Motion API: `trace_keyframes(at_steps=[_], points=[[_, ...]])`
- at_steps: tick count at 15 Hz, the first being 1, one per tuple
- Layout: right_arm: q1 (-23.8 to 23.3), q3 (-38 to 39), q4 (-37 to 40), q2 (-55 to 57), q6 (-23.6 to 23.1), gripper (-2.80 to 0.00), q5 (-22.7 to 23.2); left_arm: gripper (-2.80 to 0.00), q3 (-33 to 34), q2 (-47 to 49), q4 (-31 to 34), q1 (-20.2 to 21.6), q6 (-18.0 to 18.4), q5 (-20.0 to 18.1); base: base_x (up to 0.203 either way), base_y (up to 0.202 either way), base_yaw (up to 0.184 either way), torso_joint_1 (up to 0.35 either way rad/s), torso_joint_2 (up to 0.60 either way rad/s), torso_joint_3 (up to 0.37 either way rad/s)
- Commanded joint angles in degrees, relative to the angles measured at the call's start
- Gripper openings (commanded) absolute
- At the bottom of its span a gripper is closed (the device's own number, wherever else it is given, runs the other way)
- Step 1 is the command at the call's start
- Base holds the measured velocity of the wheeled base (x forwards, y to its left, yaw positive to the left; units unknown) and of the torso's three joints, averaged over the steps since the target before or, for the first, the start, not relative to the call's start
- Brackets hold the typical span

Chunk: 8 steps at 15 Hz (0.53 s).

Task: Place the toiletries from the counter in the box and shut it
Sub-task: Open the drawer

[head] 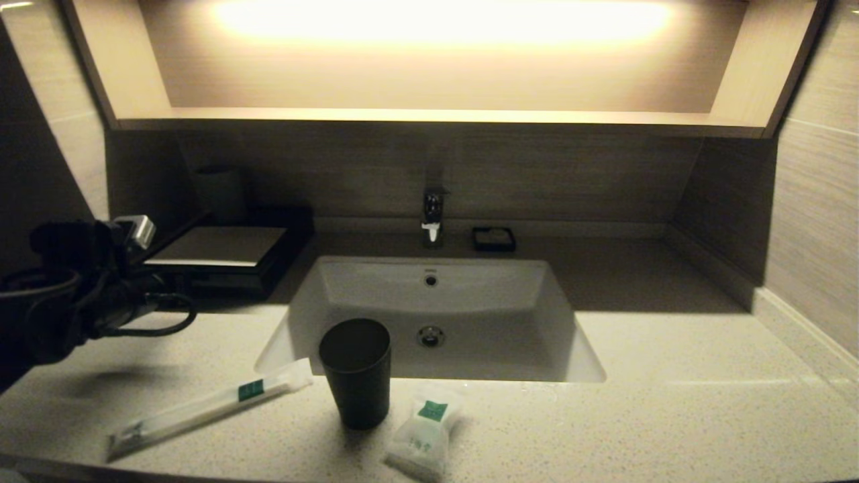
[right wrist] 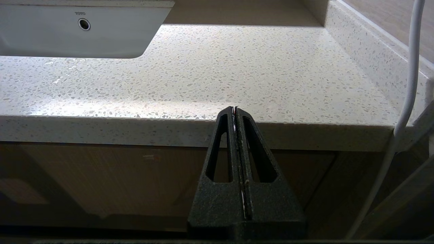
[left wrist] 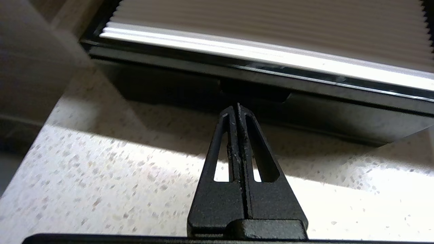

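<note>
While the left gripper (left wrist: 238,105) (fingers pressed together, empty) noses at the box (left wrist: 305,112) front, it could shove the box farther back.

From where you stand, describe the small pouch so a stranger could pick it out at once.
Start at the white basin sunk in the speckled counter. In front of it, near the counter's front edge, stands a dark tumbler cup; the small pouch lies just to its right. It is short, white and pillow-like with a green label, unlike the long thin stick packet left of the cup.
</note>
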State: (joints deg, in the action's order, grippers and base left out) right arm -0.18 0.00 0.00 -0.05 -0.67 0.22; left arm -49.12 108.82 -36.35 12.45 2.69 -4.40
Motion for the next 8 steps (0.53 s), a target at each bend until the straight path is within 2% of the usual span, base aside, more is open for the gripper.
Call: trace_keyframes(at_steps=[1,8], points=[[0.0,0.1,0.0,0.0,0.0,-2.80,0.0,-2.80,0.4,0.9,-1.4,0.0,0.0,-0.4,0.000,0.000,0.000,0.000,0.00,0.000],[0.0,0.1,0.0,0.0,0.0,-2.80,0.0,-2.80,0.4,2.8,-3.5,0.0,0.0,-0.4,0.000,0.000,0.000,0.000,0.00,0.000]])
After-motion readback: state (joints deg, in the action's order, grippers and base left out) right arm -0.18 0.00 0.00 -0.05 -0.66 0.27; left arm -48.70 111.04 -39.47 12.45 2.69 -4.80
